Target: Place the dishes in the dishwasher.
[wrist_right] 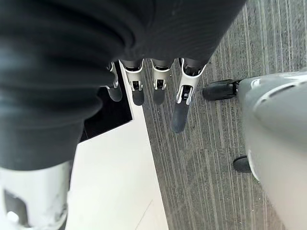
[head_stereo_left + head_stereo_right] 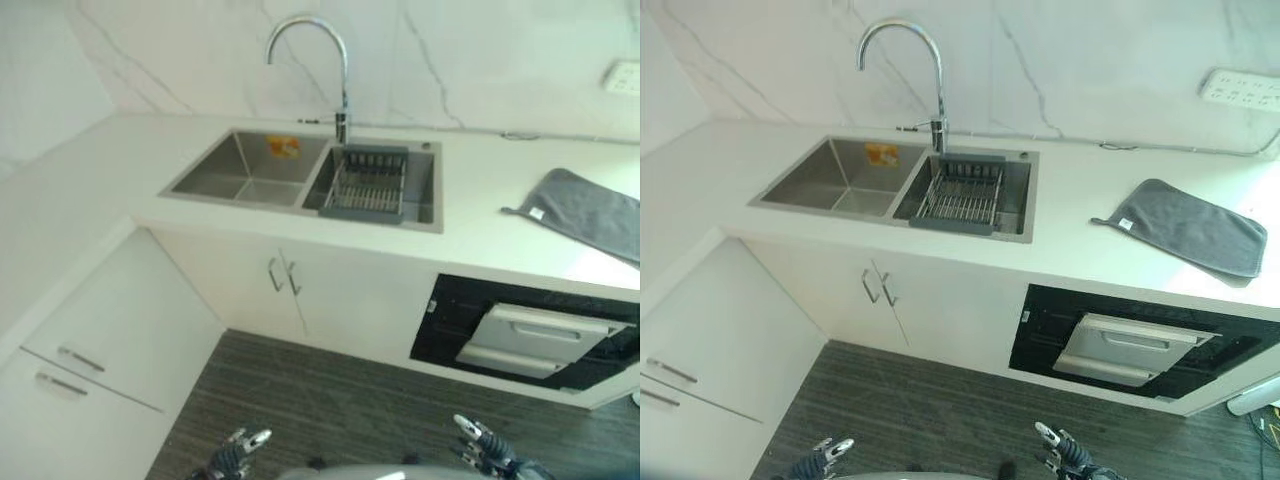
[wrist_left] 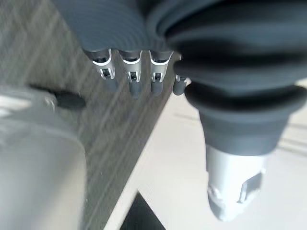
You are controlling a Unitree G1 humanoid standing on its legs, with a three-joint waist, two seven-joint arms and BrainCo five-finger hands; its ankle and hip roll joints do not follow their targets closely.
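Under the counter at the right, the dishwasher point(image 2: 1120, 350) sat as a dark opening with a pale drawer front point(image 2: 1128, 350) tilted partly out of it; what lay inside could not be seen. No dishes showed anywhere I could make out: the left basin of the sink point(image 2: 835, 175) looked bare apart from a yellow sticker, and the rack point(image 2: 962, 195) in the right basin seemed to carry nothing, though its far slots were too small to be sure. A grey cloth point(image 2: 1185, 228) lay flat on the counter, well apart from the sink.

Both arms hung low over the floor. The left hand point(image 3: 132, 72) had its fingers straight and loose, holding nothing, and the right hand point(image 1: 158, 79) was the same.

That picture would fit dishes already stowed in the drawer, or dishes kept somewhere out of sight and yet to be fetched; I could not settle which.
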